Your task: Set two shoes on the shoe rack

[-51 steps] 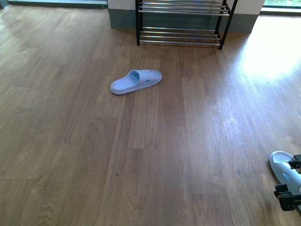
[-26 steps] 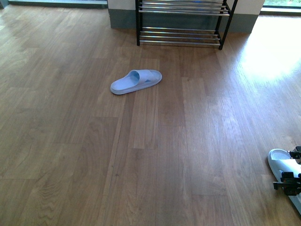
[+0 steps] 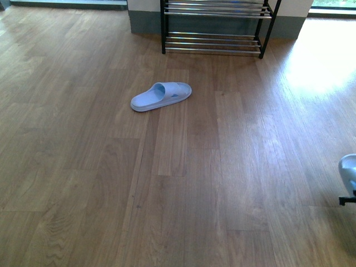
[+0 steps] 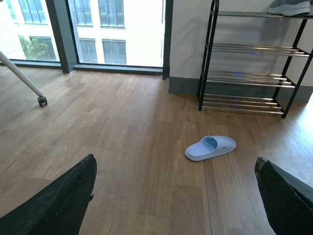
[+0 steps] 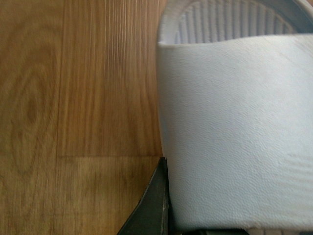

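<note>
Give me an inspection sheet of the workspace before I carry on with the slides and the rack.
Surface: wooden floor, sun glare at far right.
Job's things: light blue slide flat on the floor, apart from the shoe rack; second slide at the front view's right edge.
Clutter: grey sneaker on the rack's top shelf; wheeled white pole.
Grippers: left gripper open, nothing between its fingers; right gripper barely visible, one finger against the second slide, grip unconfirmed.
Cables: nothing seen.
Surroundings: large windows; wall behind the rack.
</note>
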Robot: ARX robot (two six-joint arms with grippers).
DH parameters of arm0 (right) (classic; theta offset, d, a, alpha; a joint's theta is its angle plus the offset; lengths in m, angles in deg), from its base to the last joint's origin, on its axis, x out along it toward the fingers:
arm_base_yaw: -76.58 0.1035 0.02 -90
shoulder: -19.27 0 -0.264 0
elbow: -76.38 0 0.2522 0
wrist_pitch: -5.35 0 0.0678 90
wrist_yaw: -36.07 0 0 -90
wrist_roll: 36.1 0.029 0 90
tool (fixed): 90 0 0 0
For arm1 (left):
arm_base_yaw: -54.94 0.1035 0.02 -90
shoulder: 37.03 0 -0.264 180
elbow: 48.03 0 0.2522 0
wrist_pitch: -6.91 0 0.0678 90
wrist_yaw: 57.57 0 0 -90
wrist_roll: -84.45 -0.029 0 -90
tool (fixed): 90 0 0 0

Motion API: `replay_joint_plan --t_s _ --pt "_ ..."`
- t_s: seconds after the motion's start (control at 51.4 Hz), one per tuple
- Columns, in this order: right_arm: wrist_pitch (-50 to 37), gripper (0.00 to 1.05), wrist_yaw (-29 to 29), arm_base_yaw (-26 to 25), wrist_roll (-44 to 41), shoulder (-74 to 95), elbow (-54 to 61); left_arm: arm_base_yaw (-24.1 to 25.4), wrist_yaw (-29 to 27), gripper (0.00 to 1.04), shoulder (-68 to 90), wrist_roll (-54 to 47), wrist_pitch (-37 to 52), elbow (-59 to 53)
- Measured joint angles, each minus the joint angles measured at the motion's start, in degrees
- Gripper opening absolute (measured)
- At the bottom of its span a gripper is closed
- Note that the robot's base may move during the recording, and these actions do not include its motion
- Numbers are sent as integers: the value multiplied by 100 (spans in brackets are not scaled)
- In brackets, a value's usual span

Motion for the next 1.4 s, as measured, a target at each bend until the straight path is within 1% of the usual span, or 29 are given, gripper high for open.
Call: replay_joint_plan --t_s 0.078,0.117,0.195,0.253,0.428,0.526,0.623,0.876,0.954,1.071,1.09,1.149,1.402 --pt "-52 2 109 -9 -269 -597 378 0 2 95 0 0 0 0" --pt "-55 2 234 -9 -525 -1084 713 0 0 95 0 0 0 0" --pt "-13 2 297 -2 -1071 -2052 1408 0 0 95 0 0 0 0" --pt "42 2 428 2 -1316 -2892 1980 0 0 95 0 0 0 0" --pt "476 2 538 42 -1565 -4861 3040 0 0 95 0 0 0 0" --pt "772 2 708 74 -1567 -5890 3477 0 0 95 0 0 0 0" --pt "1287 2 815 107 -1558 -7455 4083 0 0 95 0 0 0 0" --pt "1821 2 968 164 -1344 -9235 4894 0 0 95 0 0 0 0" --pt "2238 2 1113 162 -1145 -9989 5206 0 0 95 0 0 0 0" --pt "3375 2 1178 142 -796 -11672 5556 0 2 95 0 0 0 0" --pt "3582 2 1145 142 -723 -12045 5626 0 0 95 0 0 0 0" --pt "3751 2 881 199 -590 -12725 5827 0 0 95 0 0 0 0" --pt "3775 2 809 223 -448 -12961 5914 0 0 95 0 0 0 0"
